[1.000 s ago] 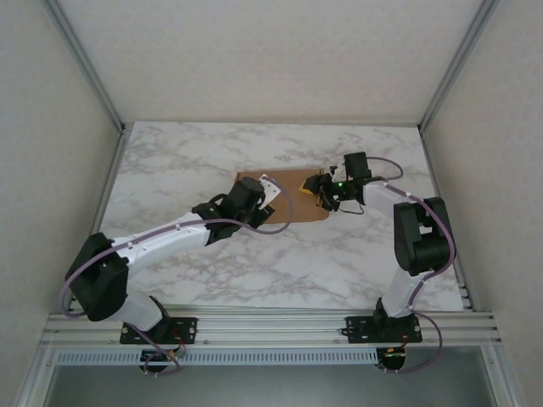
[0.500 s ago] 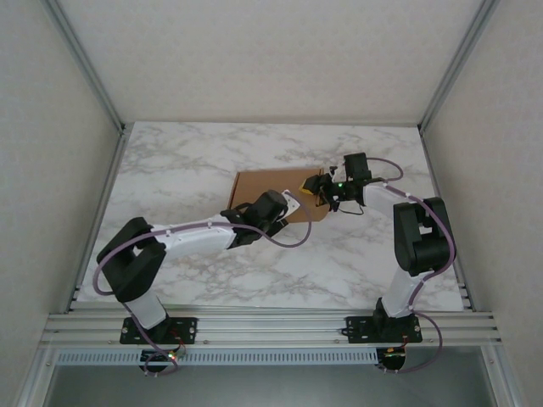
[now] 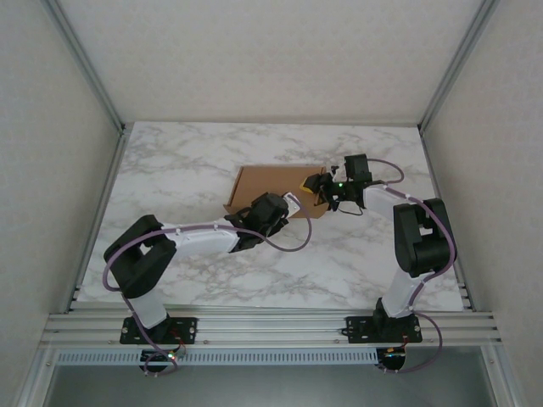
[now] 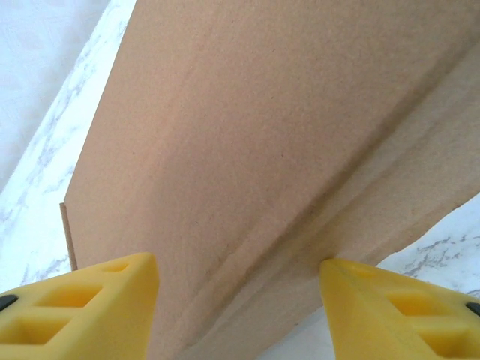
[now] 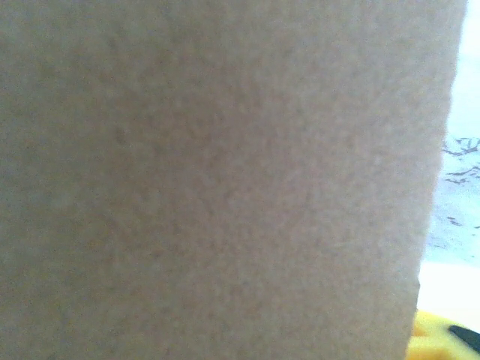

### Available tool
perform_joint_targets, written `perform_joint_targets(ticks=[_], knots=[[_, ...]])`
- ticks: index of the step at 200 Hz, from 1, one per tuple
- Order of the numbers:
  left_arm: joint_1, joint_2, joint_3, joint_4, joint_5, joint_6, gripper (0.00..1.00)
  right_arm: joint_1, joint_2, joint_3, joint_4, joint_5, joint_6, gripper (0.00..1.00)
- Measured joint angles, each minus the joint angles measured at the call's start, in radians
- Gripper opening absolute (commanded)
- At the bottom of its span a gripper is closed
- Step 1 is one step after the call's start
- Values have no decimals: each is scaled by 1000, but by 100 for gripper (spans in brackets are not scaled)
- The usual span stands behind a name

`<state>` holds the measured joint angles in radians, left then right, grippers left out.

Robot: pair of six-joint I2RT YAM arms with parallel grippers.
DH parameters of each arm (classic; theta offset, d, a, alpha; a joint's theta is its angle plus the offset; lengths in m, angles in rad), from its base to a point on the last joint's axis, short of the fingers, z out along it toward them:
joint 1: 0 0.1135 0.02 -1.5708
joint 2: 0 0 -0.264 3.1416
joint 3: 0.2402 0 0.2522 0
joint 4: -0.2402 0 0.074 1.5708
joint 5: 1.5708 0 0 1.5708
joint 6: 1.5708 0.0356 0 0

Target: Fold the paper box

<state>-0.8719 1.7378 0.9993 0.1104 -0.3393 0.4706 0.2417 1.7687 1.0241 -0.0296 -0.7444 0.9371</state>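
A plain brown cardboard paper box (image 3: 270, 181) lies on the white, grey-veined marble-patterned table (image 3: 170, 161), toward its middle rear. The left gripper (image 3: 291, 203), on a white and black arm reaching in from the near left, sits at the box's near edge. The right gripper (image 3: 314, 184) meets the box's right end, seemingly touching it; its jaws are too small to read.
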Motion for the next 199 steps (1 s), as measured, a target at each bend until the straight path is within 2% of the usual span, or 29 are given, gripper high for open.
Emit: perform_joint_targets(ticks=[53,93,140,162,199], knots=[[0,19,2,0,10,77,60,21,-12,-3,27,4,59,8],[0,19,8,-10,5,105,64,25,-33,-20,42,12,90,9],[-6,66,-19,129,-117,154,65,33,-46,-71,161,12,209,9],[-12,77,-65,261,-184,205,60,42,-47,-96,224,11,285,10],[-18,79,-127,438,-256,328,40,53,-57,-103,285,7,343,11]])
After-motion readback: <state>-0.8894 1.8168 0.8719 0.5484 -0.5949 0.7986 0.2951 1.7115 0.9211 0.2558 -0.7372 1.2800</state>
